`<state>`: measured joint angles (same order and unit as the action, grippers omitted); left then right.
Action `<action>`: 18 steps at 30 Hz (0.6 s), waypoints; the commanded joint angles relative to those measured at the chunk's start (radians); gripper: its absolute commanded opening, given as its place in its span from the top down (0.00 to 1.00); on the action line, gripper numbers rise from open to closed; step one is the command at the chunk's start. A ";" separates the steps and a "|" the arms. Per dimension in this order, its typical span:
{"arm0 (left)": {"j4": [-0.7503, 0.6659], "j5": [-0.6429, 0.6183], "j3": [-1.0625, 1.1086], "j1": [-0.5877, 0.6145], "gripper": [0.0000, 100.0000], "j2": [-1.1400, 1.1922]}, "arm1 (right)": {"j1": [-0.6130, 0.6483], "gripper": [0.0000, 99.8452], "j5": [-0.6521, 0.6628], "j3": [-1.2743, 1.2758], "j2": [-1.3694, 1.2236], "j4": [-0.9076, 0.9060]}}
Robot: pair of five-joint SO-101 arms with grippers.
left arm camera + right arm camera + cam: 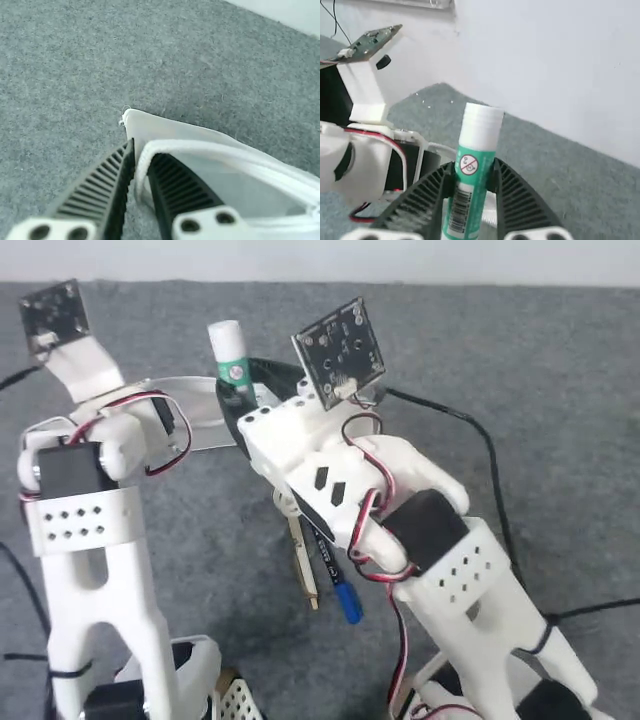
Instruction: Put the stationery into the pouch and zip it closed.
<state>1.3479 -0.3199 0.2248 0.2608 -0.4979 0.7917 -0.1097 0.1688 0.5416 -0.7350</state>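
Grey felt-like matting [560,370] covers the table, with a plain white wall [560,60] behind it.

Item 1: the right gripper [472,169] is clamped on a green-and-white glue stick [478,135]. It grips the lower body, with the cap end up and the stick roughly upright. In the high view the glue stick [226,348] stands at the upper centre of the frame, just above the near end of the pouch [200,408]. Judgement: it is held vertical there so that it can be lowered through the pouch opening. Whether it is lined up with the mouth cannot be told.

Item 2: the left gripper [141,150] has its jaws nearly together, pinching the rim of the white pouch [210,150] close to a corner. One jaw lies outside the wall and one inside the mouth. The zip appears undone. Judgement: this hold props the mouth open and steadies the pouch against the push of an entering item.

Item 3: a blue-tipped pen [335,575] and a pale wooden stick [303,558], possibly a pencil or a ruler, lie on the matting at the lower centre of the high view. Both are partly hidden under the right arm [400,520]. Judgement: both are yet to be loaded and the zip is not yet closed, so the task is at an early stage.

Risk: the glue stick may catch the soft rim.
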 commanded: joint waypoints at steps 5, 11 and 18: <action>0.006 0.008 -0.064 0.002 0.99 -0.008 | 0.008 0.99 0.015 0.092 0.050 0.254; 0.006 0.008 -0.062 0.002 0.99 -0.008 | 0.008 0.99 0.015 0.250 0.045 0.492; 0.006 0.008 -0.062 0.002 0.99 -0.008 | 0.008 0.99 0.017 0.485 0.038 0.866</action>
<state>1.3479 -0.3199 0.2248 0.2608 -0.4979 0.7917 -0.1066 0.6199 0.5416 -0.0261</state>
